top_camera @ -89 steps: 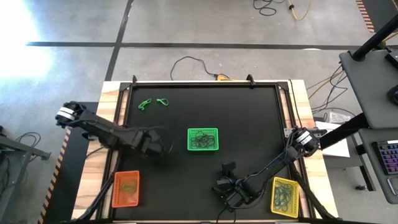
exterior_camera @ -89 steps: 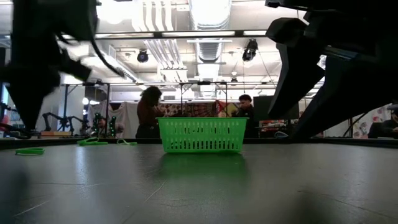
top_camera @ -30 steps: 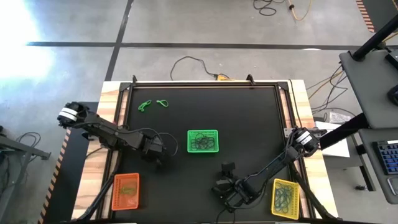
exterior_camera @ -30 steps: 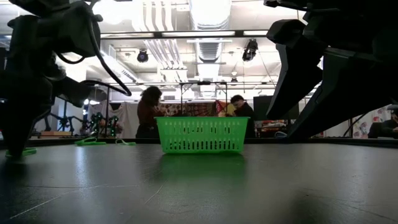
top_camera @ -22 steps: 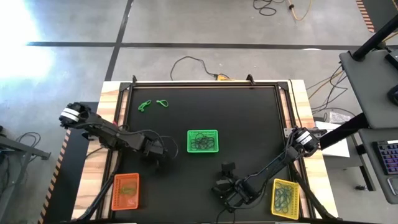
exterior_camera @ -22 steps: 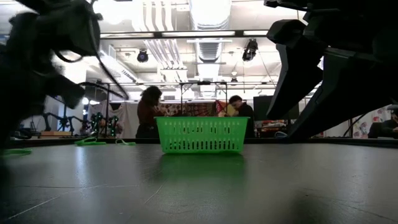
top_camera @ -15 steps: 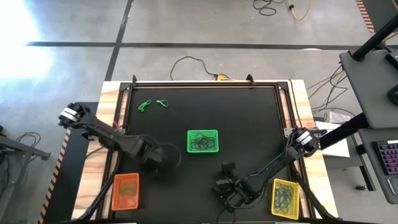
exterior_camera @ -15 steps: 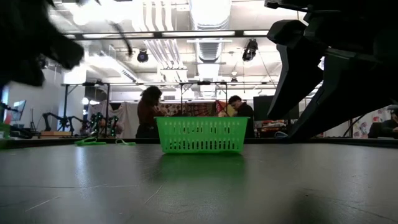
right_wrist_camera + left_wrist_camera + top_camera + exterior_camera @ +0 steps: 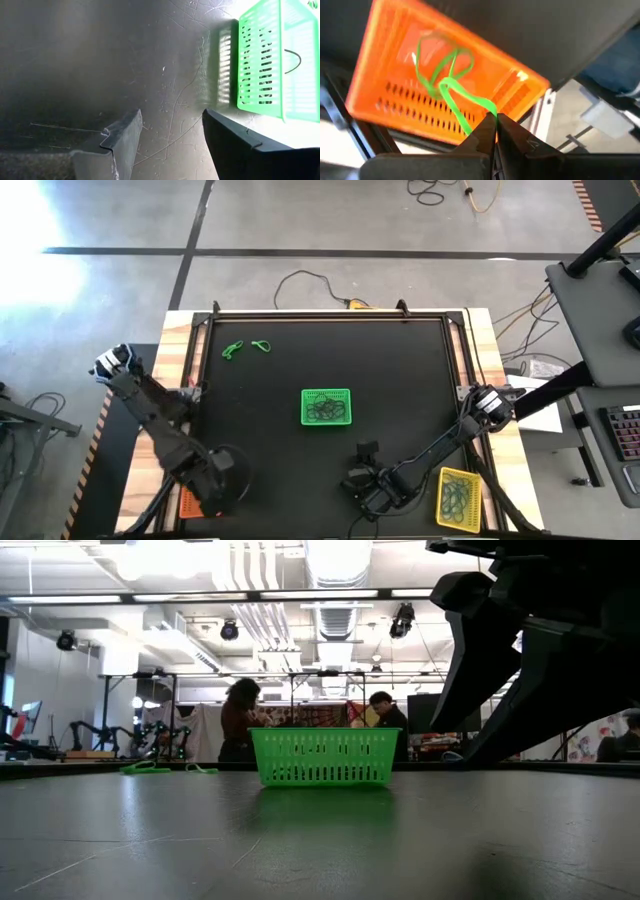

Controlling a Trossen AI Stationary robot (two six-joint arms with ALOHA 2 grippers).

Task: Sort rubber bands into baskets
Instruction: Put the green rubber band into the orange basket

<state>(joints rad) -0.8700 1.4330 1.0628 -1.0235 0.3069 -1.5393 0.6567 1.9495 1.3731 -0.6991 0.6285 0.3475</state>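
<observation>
Three seconds back my left claw [image 9: 492, 131] worked the desk [image 9: 400, 380] left of the green basket [image 9: 326, 406], low over the mat. Now my left arm has swung to the near left corner, and the claw hangs directly above the orange basket [image 9: 445, 95], covering most of it from overhead. In the level view the dark bulk of that arm has gone from the left side, so the room behind shows clear there.

Left claw: fingers pressed together, pinching a green rubber band [image 9: 467, 107]. The band trails from the fingertips down toward the orange basket, where another green loop [image 9: 442, 62] already lies on its floor.

Right claw [image 9: 170, 135]: spread, nothing between the fingers, parked low over the desk just in front of the green basket, same spot as before.

Green basket: unmoved at desk centre, dark bands heaped inside. Yellow basket [image 9: 458, 498]: unmoved, right of the right claw at the near right corner, bands inside. Two green loops [image 9: 245, 347] lie loose on the desk, well beyond and left of the green basket, unchanged.

Writing, brands, labels: none that I can read in any view.
</observation>
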